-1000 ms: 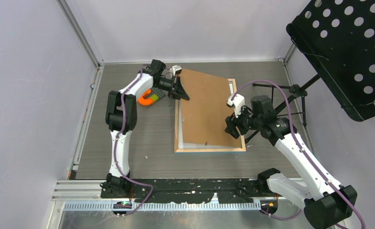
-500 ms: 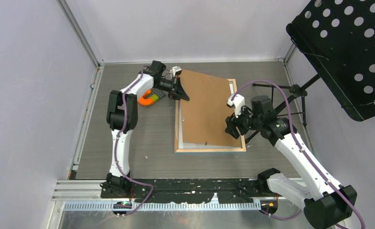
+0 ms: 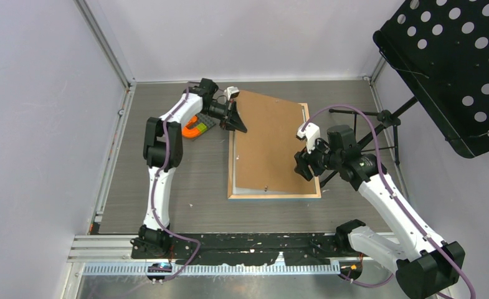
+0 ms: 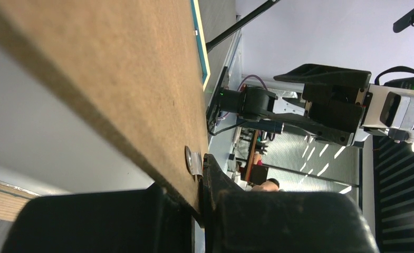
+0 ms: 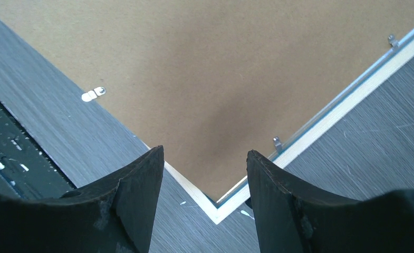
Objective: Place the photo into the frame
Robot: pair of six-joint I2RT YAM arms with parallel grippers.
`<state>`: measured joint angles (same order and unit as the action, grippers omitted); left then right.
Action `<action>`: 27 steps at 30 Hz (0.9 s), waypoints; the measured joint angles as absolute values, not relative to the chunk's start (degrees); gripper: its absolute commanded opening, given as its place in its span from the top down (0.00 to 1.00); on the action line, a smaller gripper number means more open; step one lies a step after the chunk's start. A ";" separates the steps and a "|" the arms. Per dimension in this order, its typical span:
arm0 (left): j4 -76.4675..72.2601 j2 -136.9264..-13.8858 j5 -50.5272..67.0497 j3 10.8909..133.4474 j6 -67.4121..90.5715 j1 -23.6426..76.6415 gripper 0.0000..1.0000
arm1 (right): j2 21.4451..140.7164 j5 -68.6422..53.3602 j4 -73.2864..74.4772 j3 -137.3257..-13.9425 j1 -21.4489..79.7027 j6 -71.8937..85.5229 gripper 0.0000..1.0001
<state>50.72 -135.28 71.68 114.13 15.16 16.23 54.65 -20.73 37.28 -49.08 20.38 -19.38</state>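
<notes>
Near the worktop's (image 3: 192, 180) far edge, the board (image 3: 270, 137) clamped in the left gripper (image 3: 237, 118) should be squared to the frame (image 3: 273, 195), while the right gripper (image 5: 204, 153), seemingly clear, is held open.

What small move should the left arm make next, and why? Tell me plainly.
Probably ease the held corner nearer and down until the backing board squares with the frame. The left pincer is shut on the board's far-left edge, and that corner sticks out past the frame's far rail. The right pincer hovers open.
</notes>
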 measured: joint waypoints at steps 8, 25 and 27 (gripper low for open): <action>53.41 -136.20 71.29 116.05 12.53 16.21 1.00 | 57.32 -13.04 34.89 -48.97 18.85 -17.39 0.35; 55.02 -138.28 71.20 116.90 11.77 16.10 1.00 | 72.95 -6.22 31.86 -54.72 14.98 -13.02 0.36; 55.02 -138.28 71.20 116.90 11.75 16.12 1.00 | 75.16 -6.35 31.55 -55.44 13.91 -12.43 0.36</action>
<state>55.02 -138.28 71.20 116.90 11.75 16.12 75.16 -6.35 31.55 -55.44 13.91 -12.43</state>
